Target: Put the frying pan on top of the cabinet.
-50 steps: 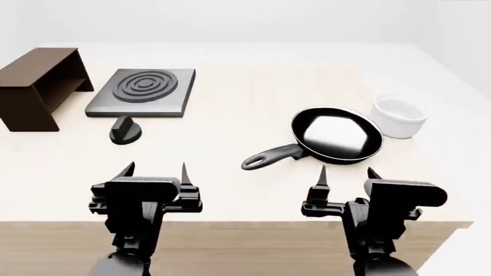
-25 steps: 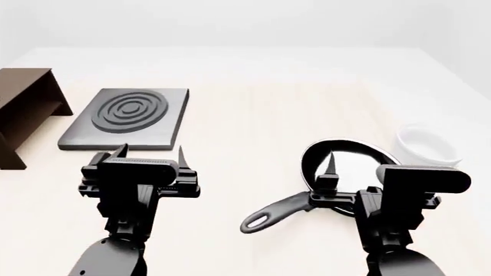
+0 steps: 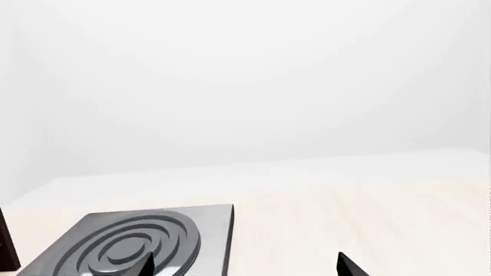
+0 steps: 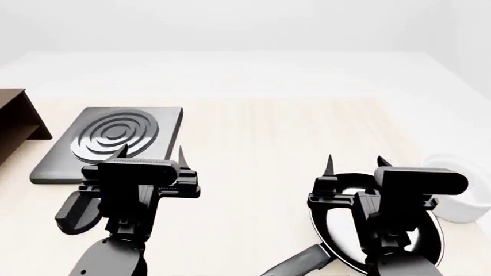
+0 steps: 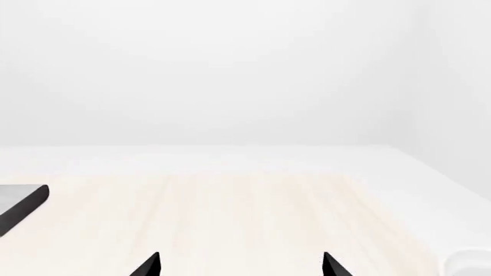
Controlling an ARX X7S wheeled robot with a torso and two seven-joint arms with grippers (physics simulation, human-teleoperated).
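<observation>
Light is bright, flat and even — no single source shows. The white walls and floor wash out almost to blank, their edges barely traceable. Shadows are faint and soft, a thin dark band under the hob [image 4: 107,144]. The pan [image 4: 341,230] carries a pale glossy reflection inside. The renders are sharp throughout — no blur, grain or edge bending.

Cabinet [image 4: 17,123] far left, hob [image 4: 111,141] beside it, frying pan [image 4: 360,230] right, bowl [image 4: 460,192] beyond.
</observation>
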